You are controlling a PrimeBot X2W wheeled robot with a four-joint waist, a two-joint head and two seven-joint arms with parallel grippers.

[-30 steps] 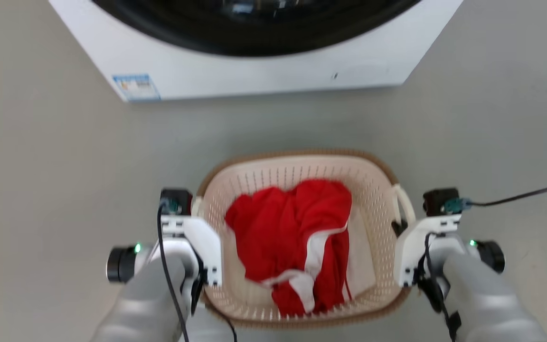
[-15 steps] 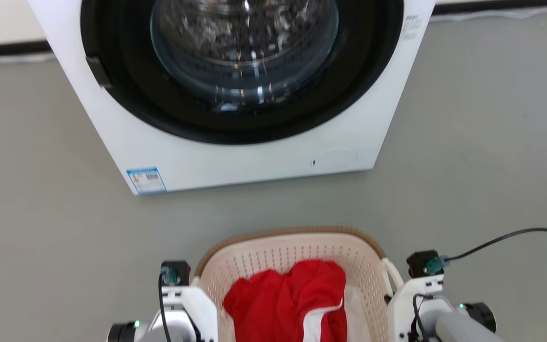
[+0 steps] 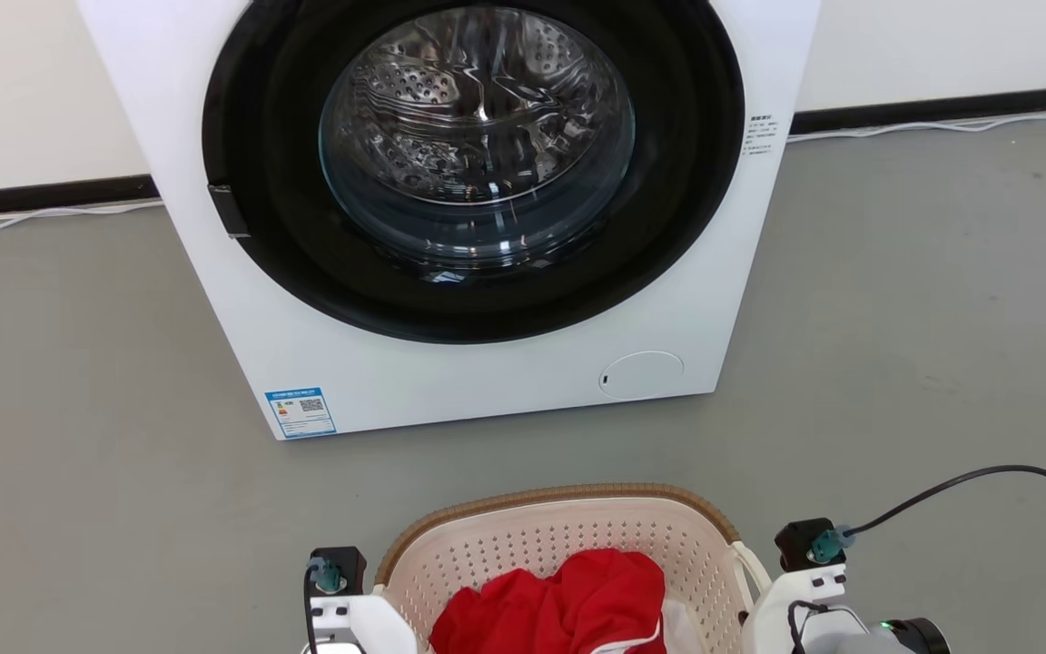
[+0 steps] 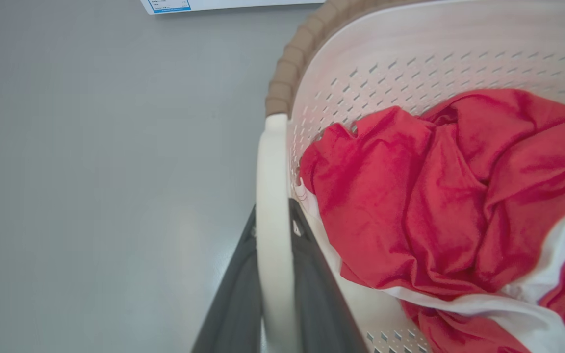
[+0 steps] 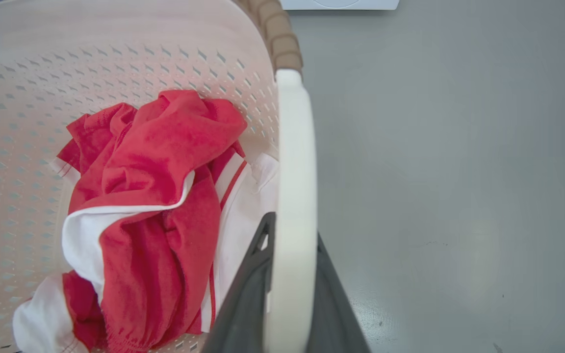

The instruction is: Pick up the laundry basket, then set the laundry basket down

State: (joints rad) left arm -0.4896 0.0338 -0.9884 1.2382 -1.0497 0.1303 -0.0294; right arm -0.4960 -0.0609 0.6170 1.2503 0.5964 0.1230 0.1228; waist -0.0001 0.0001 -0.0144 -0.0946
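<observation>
The laundry basket (image 3: 559, 498) sits at the bottom centre of the head view, cream and perforated with a brown woven rim, in front of the washing machine. Crumpled red and white clothing (image 3: 568, 607) lies inside it. In the left wrist view my left gripper (image 4: 272, 221) is shut on the basket's white left handle (image 4: 271, 166), one dark finger on each side. My right gripper (image 5: 292, 230) is likewise shut on the white right handle (image 5: 296, 142). Grey floor shows beyond the rim in both wrist views.
A white front-loading washing machine (image 3: 450, 391) stands just beyond the basket, with a round glass door (image 3: 478, 136) in a black ring. A black cable (image 3: 986, 474) loops from my right wrist over the grey floor. A wall with a dark baseboard (image 3: 941, 107) runs behind.
The whole head picture has shifted: the camera has tilted up, bringing in the washer's full door and putting the basket at the bottom edge. Both grippers stay at the basket's handles.
</observation>
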